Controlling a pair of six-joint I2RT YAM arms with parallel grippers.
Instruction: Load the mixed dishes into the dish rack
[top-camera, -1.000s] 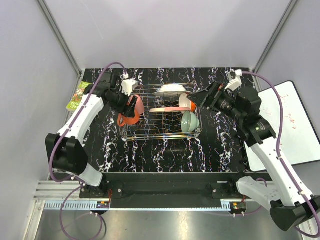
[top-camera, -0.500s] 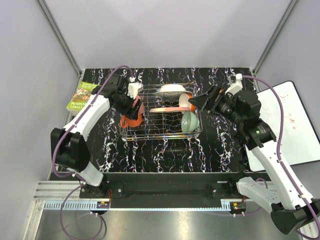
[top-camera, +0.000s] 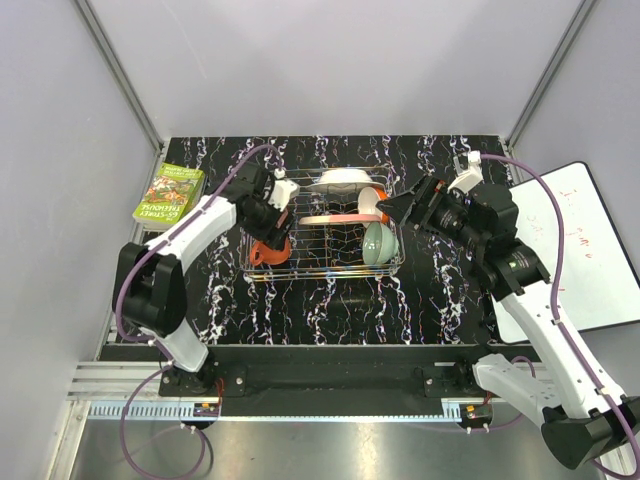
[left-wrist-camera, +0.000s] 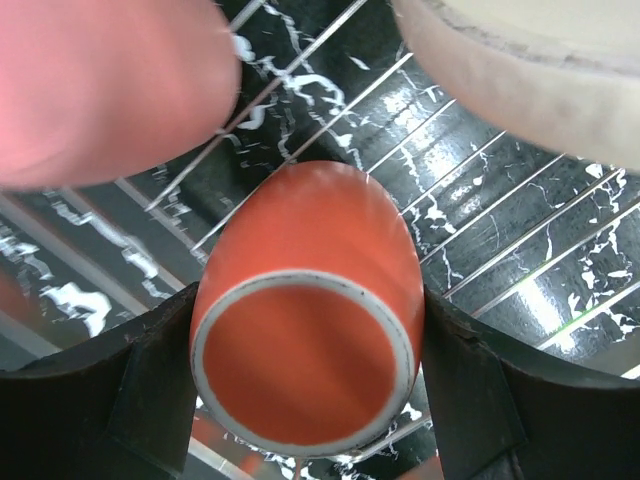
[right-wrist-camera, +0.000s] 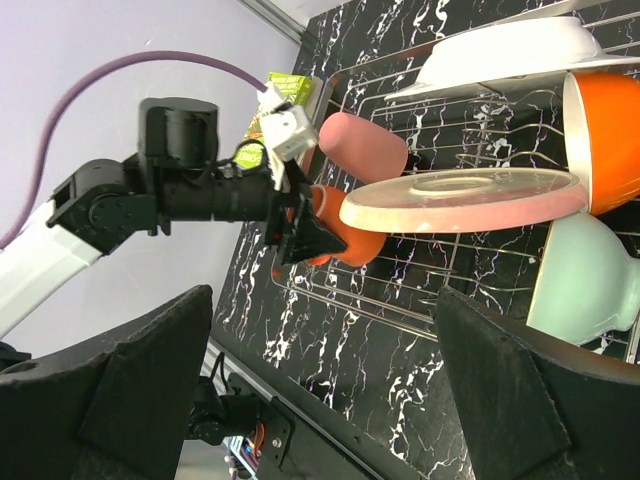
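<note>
My left fingers (left-wrist-camera: 150, 385) were clamped on the orange mug (left-wrist-camera: 305, 330) at the left end of the dish rack (top-camera: 322, 272); my right fingers (right-wrist-camera: 520, 390) stood apart, empty, near its right end.

Cover lettering on the green book (top-camera: 168, 193) and red scribbles on the whiteboard (top-camera: 600, 270), both illegible

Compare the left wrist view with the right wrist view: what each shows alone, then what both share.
Left wrist only: the round base of the orange mug, close up, clamped between the left fingers. Right wrist only: the orange bowl, pale green bowl, green book and left arm. Both: the mug, pink cup and dish rack wires.
</note>
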